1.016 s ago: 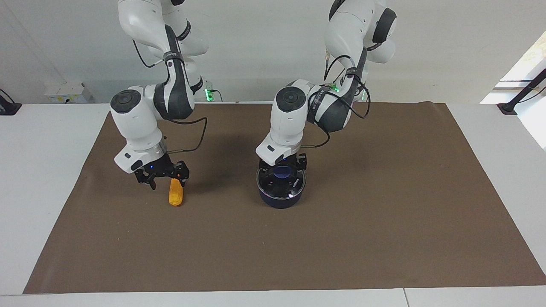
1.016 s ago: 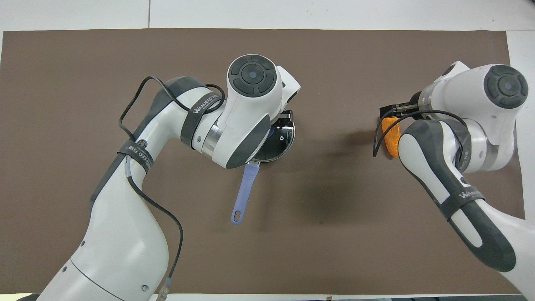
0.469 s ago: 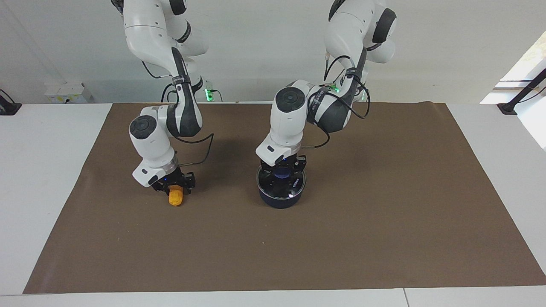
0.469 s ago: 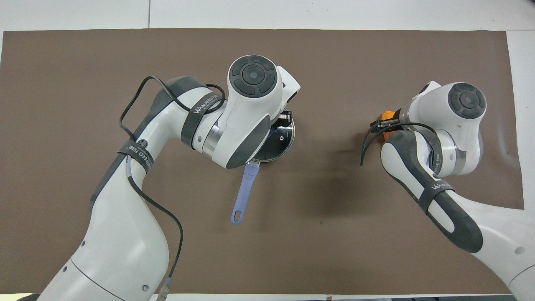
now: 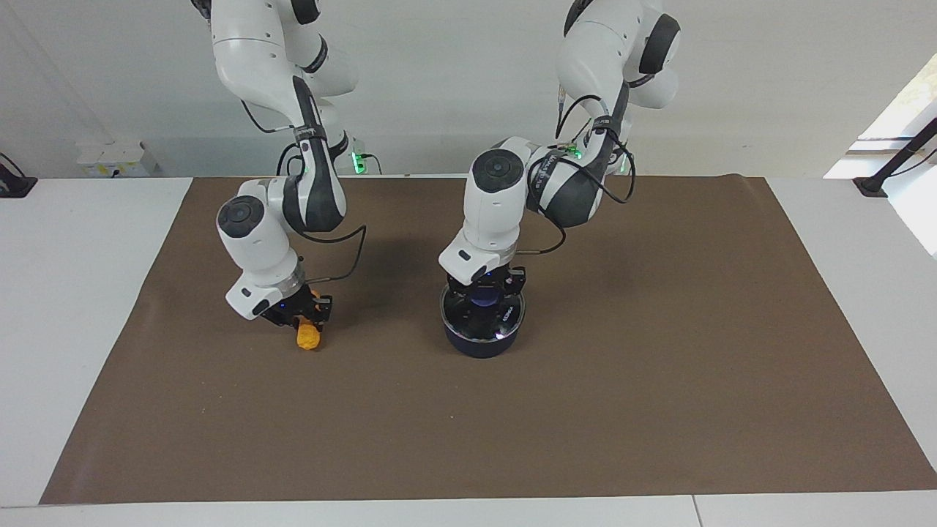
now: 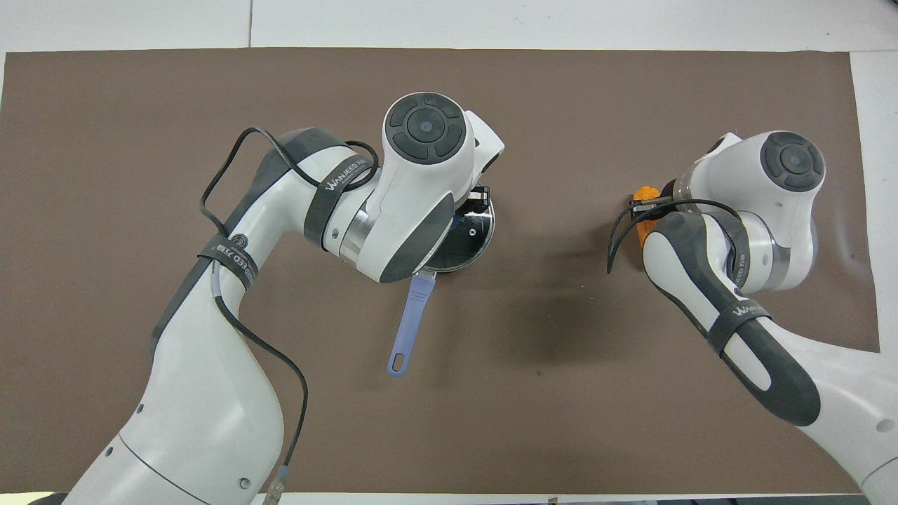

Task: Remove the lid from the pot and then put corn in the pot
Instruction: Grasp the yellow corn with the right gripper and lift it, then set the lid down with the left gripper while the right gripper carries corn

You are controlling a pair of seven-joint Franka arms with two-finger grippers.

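Gripping starts both steps: left gripper (image 5: 487, 287) closed on the blue knob of the clear glass lid (image 5: 483, 311), still seated on the dark navy saucepan (image 5: 479, 345); right gripper (image 5: 301, 316) clamps the orange-yellow corn cob (image 5: 308, 336). Next, lift the lid straight up.

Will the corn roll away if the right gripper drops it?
Probably: the corn is rounded and tapered, so it would likely roll on the flat mat. Its bumpy surface should help the right gripper hold it.
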